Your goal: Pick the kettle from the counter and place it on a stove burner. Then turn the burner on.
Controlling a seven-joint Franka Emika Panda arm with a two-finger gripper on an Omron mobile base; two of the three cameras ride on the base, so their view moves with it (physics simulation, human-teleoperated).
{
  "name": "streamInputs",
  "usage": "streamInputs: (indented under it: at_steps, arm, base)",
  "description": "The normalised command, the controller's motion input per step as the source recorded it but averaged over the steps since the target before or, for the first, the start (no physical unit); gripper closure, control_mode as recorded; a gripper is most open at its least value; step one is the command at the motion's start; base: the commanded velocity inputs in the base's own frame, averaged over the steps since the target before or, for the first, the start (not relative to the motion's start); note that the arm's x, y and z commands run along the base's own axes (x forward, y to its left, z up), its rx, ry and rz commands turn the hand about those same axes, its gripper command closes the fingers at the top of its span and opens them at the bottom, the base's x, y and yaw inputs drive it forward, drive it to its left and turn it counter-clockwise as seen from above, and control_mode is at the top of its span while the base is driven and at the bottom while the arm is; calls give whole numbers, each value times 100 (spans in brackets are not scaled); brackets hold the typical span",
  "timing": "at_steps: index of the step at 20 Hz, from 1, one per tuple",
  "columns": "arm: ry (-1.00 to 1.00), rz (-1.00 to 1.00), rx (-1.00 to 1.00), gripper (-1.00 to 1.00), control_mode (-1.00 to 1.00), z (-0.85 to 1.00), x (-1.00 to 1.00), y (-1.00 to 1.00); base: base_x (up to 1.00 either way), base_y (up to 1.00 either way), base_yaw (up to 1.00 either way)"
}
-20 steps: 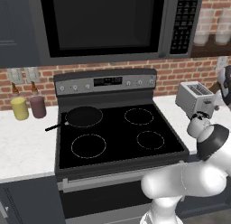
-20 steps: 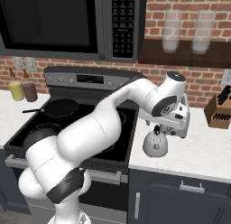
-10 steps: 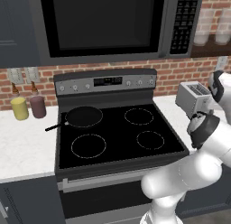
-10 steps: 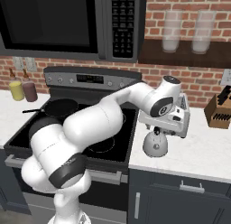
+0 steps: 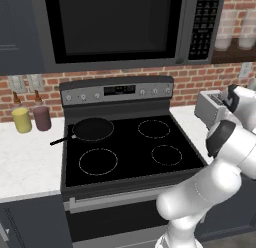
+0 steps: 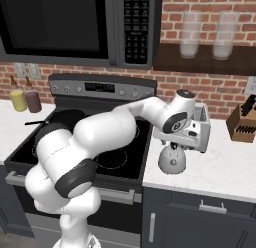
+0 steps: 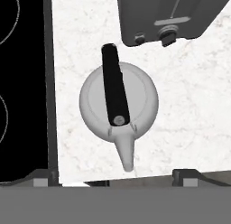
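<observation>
Since the earlier frame, the gripper [image 6: 173, 146] has lowered toward the kettle [image 7: 118, 100]. Fingers spread, gripping nothing. Kettle sits on the counter [image 7: 189, 110] beside the toaster [image 7: 173, 15].

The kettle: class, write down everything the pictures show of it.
The kettle is a small, squat, silvery-white dome with a smooth, metal-looking shell, a short tapered spout and a dark arched handle across its top. It stands upright on the white marbled counter, between the black cooktop and the steel toaster, touching neither. The hand hangs directly above it, not gripping it.
</observation>
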Motion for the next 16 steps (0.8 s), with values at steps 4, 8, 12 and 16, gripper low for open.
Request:
streamInputs:
  at_steps: [4, 8, 12, 16]
  arm:
    - [-8, 0, 0, -100, -100, -34, 33, 10]
    - [-7, 0, -2, -100, -100, -21, 23, 1]
    - [-8, 0, -7, -100, -100, -21, 17, 0]
    - [-8, 0, -9, -100, -100, -26, 10, 0]
  base:
    - [0, 0, 0]
    - [0, 0, 0]
    - [0, 0, 0]
    - [0, 0, 0]
